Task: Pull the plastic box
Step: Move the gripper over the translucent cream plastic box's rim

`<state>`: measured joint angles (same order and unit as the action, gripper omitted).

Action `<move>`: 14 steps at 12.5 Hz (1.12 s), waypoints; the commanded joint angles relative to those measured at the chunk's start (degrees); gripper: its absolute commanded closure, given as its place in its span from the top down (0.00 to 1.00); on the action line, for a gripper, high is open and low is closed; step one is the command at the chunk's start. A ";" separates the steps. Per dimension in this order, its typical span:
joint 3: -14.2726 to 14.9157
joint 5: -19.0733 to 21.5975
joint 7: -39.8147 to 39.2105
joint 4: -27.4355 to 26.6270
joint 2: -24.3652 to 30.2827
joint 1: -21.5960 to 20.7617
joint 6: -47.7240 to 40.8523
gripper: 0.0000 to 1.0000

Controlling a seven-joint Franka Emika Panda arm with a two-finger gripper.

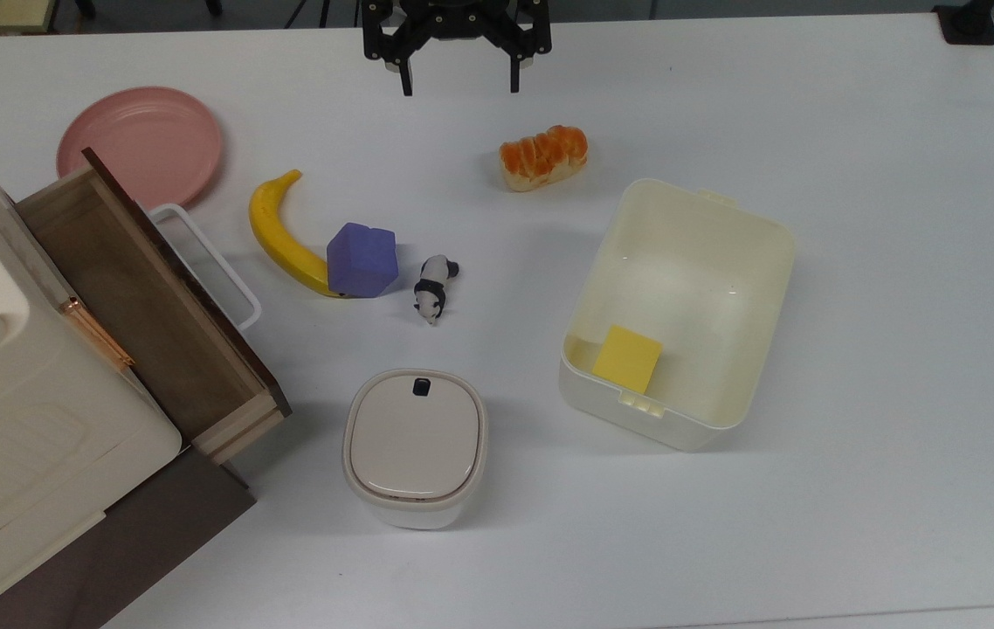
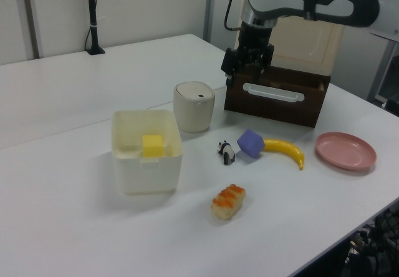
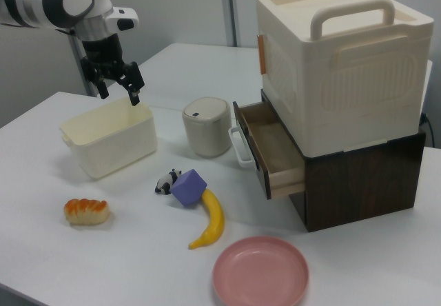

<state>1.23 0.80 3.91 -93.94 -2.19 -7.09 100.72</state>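
Seen from the top view, the plastic box (image 1: 680, 314) sits on the white bench (image 1: 899, 262) toward the top view's right, well in from every edge, lidless, with a thick yellow block (image 1: 627, 358) lying against its near wall. Its walls look thin and its corners rounded, so I judge it light and a little flexible, likely to slide easily on the smooth bench and to tip if dragged from high up. The small tab (image 1: 642, 404) on the rim beside the block, or the rim wall itself, looks the best place to take hold. The end effector (image 1: 459, 77) hangs at the bench's far edge, fingers spread and holding nothing, well apart from the box.

From the left view, the box (image 2: 146, 150) stands nearer the front of the bench than the lidded container (image 2: 194, 106), its walls upright. The end effector (image 2: 245, 79) hovers in front of the drawer unit (image 2: 280, 93), raised above the bench.

From the right view, the end effector (image 3: 117, 89) appears just above the box's (image 3: 109, 143) far rim, fingers apart and empty; whether it touches the rim I cannot tell.
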 commanded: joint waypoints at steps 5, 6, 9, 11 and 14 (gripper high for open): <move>0.35 0.95 -6.31 -2.56 2.19 -0.46 0.62 1.00; 0.44 1.04 -12.02 -2.65 2.45 -0.29 -0.17 1.00; 0.79 1.13 -22.05 -2.83 2.37 -0.20 0.00 1.00; 0.70 2.09 -31.81 -2.74 1.84 -0.37 0.96 1.00; -2.44 7.00 -38.70 -0.12 -2.71 -0.55 7.71 1.00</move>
<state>1.00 4.19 -29.99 -94.91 -2.00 -7.15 102.90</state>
